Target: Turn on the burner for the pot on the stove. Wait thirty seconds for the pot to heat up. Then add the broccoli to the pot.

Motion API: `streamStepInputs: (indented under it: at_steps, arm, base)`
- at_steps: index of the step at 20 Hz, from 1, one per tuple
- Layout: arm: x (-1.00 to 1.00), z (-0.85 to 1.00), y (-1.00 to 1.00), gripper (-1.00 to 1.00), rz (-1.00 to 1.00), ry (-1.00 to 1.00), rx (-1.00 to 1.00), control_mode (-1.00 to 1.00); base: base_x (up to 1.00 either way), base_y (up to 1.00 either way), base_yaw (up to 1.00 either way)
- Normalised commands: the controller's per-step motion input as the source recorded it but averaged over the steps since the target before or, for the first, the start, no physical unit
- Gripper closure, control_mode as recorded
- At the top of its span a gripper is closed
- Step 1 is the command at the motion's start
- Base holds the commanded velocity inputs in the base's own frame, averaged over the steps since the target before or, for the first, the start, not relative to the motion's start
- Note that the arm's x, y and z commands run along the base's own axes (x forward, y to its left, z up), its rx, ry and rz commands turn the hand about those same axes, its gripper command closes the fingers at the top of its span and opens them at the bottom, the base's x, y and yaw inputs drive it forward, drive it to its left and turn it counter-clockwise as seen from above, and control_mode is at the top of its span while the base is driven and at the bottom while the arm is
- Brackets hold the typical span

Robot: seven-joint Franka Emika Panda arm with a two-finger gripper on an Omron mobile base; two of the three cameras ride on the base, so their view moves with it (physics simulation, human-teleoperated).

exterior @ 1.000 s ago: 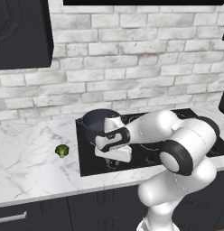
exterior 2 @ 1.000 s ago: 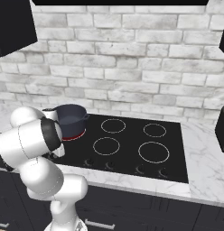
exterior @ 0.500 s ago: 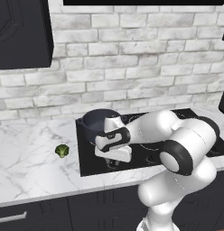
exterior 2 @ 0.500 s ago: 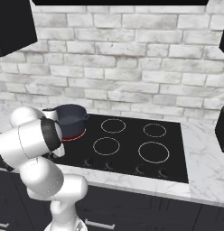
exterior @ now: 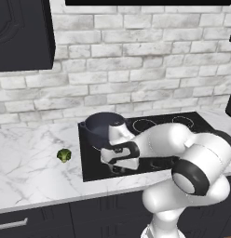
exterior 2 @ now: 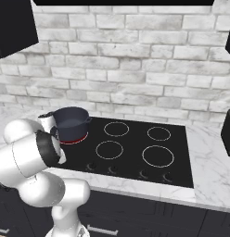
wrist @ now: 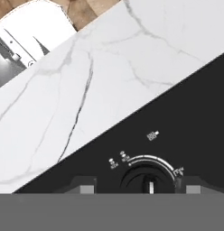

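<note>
1. I have the gripper (wrist: 140,189) low over the front edge of the stove (exterior 2: 135,155), straddling a small black knob (wrist: 147,180). In the hand view one dark finger tip (wrist: 84,186) stands on one side of the knob and the second on the other, each with a visible gap to it, so I read the hand as open and holding nothing.

2. The hand sits here because the knobs line the stove's near edge, and this one falls on the pot's side, so I judge it to be that burner's control.

3. The burner (exterior 2: 73,139) under the pot (exterior 2: 70,121) shows as a red ring in the right base view, while the other rings stay white. From that I take it the heat is on and the first step is done.

4. The pot stands at the back left of the cooktop, centred on its ring, lid off and mouth open, which leaves it ready to receive food from above.

5. The broccoli (exterior: 64,155) lies on the white marble counter (exterior: 29,158), well apart from the stove's left edge and untouched. It waits there until the pot has warmed.

6. My arm (exterior: 164,144) lies folded across the front of the cooktop in the left base view, covering part of it. I judge the next thing is to lift clear of the knob, wait out the heating, then swing left for the floret.
</note>
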Motion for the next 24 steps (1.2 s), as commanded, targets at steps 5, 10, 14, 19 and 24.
streamStepInputs:
  at_steps: [5,10,14,19,24]
  arm:
    - [-0.29,1.00,0.00,-1.00,0.01,-0.35,-0.08,-1.00]
    - [-0.14,1.00,-0.06,-1.00,0.07,-0.08,0.00,-1.00]
    - [-0.06,1.00,0.01,-1.00,0.06,-0.25,0.00,-1.00]
    - [0.42,0.79,0.73,-1.00,0.06,-0.28,0.00,-1.00]
    - [0.87,0.81,0.96,-1.00,0.18,-0.23,0.00,-1.00]
  base:
    - [0.00,0.00,0.00]
    - [0.00,0.00,0.00]
    - [0.00,0.00,0.00]
    - [0.00,0.00,0.00]
    - [0.00,0.00,0.00]
